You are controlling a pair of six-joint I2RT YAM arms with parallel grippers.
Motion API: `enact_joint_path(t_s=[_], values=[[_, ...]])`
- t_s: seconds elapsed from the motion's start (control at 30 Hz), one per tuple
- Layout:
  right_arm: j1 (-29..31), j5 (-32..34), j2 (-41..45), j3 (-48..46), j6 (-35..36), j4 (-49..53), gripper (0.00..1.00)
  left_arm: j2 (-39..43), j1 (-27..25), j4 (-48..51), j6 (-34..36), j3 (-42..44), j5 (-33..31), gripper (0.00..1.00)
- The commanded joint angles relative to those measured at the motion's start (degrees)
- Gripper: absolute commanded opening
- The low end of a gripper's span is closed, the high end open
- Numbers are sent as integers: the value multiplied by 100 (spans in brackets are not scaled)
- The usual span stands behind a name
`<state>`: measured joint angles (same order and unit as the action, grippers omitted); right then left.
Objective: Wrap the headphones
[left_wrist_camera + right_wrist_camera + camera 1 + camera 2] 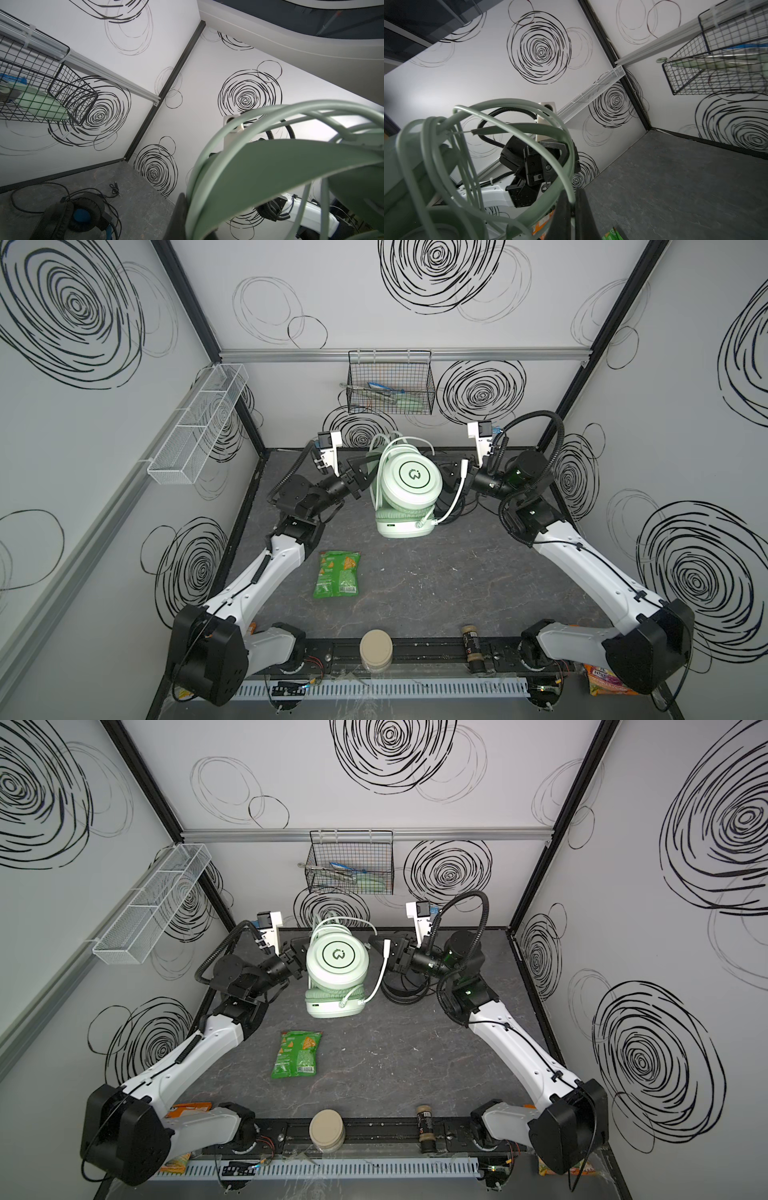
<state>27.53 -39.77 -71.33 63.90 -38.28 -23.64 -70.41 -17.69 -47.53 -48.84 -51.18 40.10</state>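
On the ear cup of the mint-green headphones point(409, 489), in both top views: a round logo point(338, 955), a dark ring with a small curly sign in the middle, a bit like a letter C with a wiggle. No words beside it.

On the green snack bag point(337, 574): orange chip pictures, pale writing and a white patch low down, all too small to read.

On the small bottle point(471, 645) on the near rail: a dark label, letters too tiny to tell.

On the orange packet point(600, 680) in the near right corner: pale letters, too blurred to read.

On the black headphones point(82, 215), left wrist view: a blue round spot, no letters to make out.
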Motion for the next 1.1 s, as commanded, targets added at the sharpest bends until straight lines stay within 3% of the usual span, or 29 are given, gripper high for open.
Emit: enact_joint_path(t_s=[0.0,0.13,0.4,0.53,0.6,0.67,0.8,1.07], values=[[-253,601,279,-27,488,497,0,283,-57,-409,-207,-134,-73,0],[-417,611,299,-175,487,584,0,357,-46,-532,-378,-85,-153,0],[-57,376,-71,19,904,829,0,254,-65,-913,-788,-519,-532,0],[-58,330,-116,-95,885,895,0,344,-113,-155,-281,-984,-900,0],[-58,296,-111,-122,862,868,0,450,-198,657,238,-1232,-1354,0],[-57,291,-85,-190,816,775,0,574,-270,1451,538,-1341,-2199,0],[-62,234,-119,-377,613,439,0,783,-274,2149,-36,-1202,-3647,0],[-27,-64,-550,-508,138,-178,0,330,-659,4120,-183,-2438,-5175,0]])
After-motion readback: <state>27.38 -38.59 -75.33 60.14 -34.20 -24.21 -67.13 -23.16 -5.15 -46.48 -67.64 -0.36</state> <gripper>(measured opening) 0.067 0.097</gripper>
